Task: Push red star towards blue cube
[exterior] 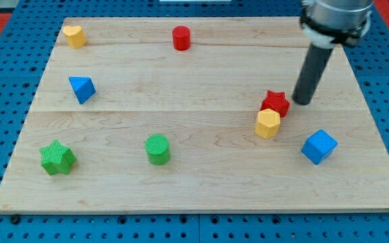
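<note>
My tip [302,102]: resting on the counter just to the view's right of the red star, a thin gap showing between them; the rod rises from it toward the view's top right.
Claw: no claw shows on this arm — only the dark rod, so I cannot tell any open or closed state.
Red star [275,102]: right-of-centre on the counter, its lower left side touching or almost touching the yellow hexagonal block.
Yellow hexagonal block [268,124]: just below and slightly left of the star, toward the view's bottom.
Blue cube [319,146]: below and to the right of the star, apart from it, near the counter's right edge with a strip of bare wood beyond it.
Room between star and cube: open wood, nothing lying in the diagonal stretch between them.
Counter [201,196]: pale wooden board on a blue pegboard; its bottom edge runs well below the cube.
Red cylinder [181,38]: near the top edge, well apart from the star.
Yellow block, top left [75,36]: close to the top-left corner.
Blue pyramid-like block [82,88]: near the left edge.
Green star [57,158]: lower left — near the left edge.
Green cylinder [158,149]: lower middle, open wood all around it.
</note>
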`<state>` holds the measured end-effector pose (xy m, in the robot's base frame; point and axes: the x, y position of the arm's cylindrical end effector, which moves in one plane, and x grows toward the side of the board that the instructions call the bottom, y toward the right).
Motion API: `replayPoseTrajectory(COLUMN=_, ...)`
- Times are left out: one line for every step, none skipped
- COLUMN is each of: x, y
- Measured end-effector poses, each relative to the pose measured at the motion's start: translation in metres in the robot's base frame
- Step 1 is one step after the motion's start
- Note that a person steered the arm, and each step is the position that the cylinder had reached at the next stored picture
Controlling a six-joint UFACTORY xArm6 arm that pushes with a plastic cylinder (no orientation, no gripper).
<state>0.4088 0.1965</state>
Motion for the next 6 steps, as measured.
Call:
replayPoseTrajectory(x=-0.027, y=-0.034)
replayPoseTrajectory(x=-0.024, y=-0.086)
replayPoseTrajectory(x=0.023, y=-0.074)
replayPoseTrajectory(x=0.017, y=-0.083)
replayPoseTrajectory(x=-0.030, y=-0.103)
replayPoseTrajectory(x=-0.015, y=-0.155)
